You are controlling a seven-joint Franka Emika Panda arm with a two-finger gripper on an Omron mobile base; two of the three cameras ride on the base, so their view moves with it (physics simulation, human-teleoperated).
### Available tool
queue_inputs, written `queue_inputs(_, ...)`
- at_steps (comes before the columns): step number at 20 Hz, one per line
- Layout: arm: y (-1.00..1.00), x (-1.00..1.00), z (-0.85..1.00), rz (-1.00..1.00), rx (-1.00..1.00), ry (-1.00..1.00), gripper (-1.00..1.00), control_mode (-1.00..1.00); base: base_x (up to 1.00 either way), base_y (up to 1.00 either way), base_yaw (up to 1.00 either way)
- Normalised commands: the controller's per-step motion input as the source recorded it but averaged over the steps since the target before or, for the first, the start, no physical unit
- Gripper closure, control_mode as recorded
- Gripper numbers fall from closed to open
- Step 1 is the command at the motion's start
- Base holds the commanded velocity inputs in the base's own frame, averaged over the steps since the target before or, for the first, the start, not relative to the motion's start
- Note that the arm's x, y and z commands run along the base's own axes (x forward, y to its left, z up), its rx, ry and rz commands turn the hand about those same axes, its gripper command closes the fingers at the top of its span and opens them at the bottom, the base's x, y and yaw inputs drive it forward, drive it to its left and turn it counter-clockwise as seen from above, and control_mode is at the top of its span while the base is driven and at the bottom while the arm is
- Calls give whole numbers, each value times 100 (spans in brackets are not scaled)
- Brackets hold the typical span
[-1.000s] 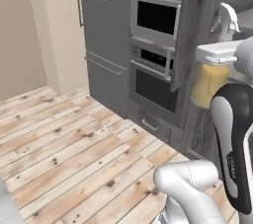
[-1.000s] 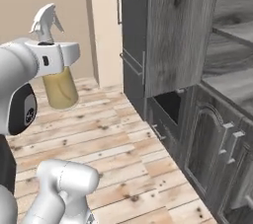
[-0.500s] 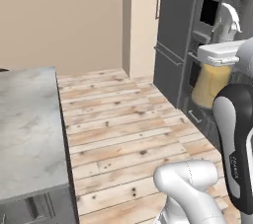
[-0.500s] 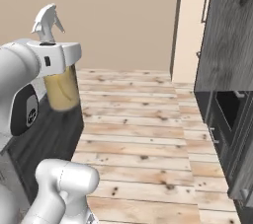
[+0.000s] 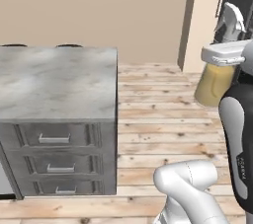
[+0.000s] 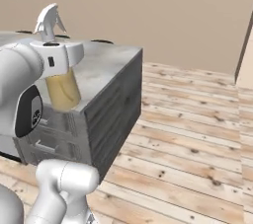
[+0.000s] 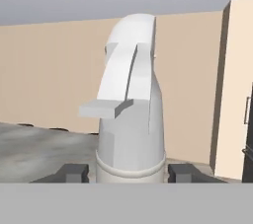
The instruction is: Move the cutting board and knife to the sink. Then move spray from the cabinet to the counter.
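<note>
Left base view: the marble table (image 5: 59, 82) is seen at 9 o'clock, and the spray (image 5: 217, 77) is carried upright at 3 o'clock, well apart from it. The bottle is clamped between the fingers (image 7: 74, 172). It should be kept vertical and lowered onto bare slab away from the edge.
</note>
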Motion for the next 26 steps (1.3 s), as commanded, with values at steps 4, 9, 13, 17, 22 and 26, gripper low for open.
queue_inputs(4,0,0,0,0,0,0,100,100,-6,100,13)
queue_inputs(9,0,0,0,0,0,0,100,100,13,100,3)
queue_inputs(13,0,0,0,0,0,0,100,100,41,100,0)
queue_inputs(17,0,0,0,0,0,0,100,100,55,100,-4)
queue_inputs(22,0,0,0,0,0,0,100,100,65,100,-7)
queue_inputs(26,0,0,0,0,0,0,100,100,69,100,-9)
